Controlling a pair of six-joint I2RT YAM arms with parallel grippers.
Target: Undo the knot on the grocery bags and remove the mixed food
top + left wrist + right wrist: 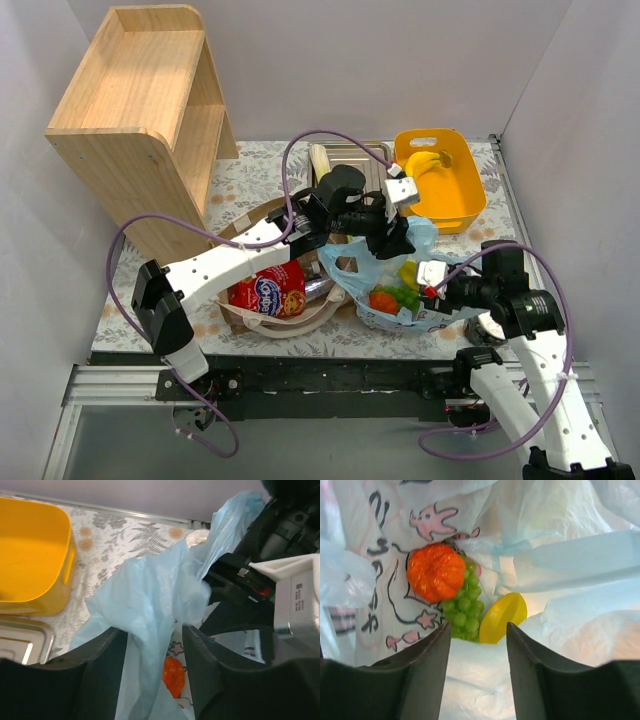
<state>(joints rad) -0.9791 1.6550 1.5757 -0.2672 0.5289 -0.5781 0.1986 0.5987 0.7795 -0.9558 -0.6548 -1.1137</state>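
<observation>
**Blue bag at the desk's near edge, right of centre, mouth open; both jaws parted, nothing clamped.**
Top view: the blue bag (pixel 347 264) touches the brown paper bag (pixel 236 312), which holds a red crisp packet (pixel 268 292). The left jaws are at the blue bag's far film, the right jaws at its right rim. Left wrist view: the jaws stand partly apart, a fold of film hangs loose in the gap, and no tied lump can be made out. Right wrist view: the jaws are partly apart and empty over the mouth, and a pumpkin (pixel 436 572), grapes (pixel 462 612) and a yellow piece (pixel 502 617) lie inside. Assessment: the film is thin, limp, slippery and likely to tear, so grip bunched handle material, not a single layer. The pumpkin looks light and firm; take it across its sides. The grapes look soft and would need a gentle grip.
</observation>
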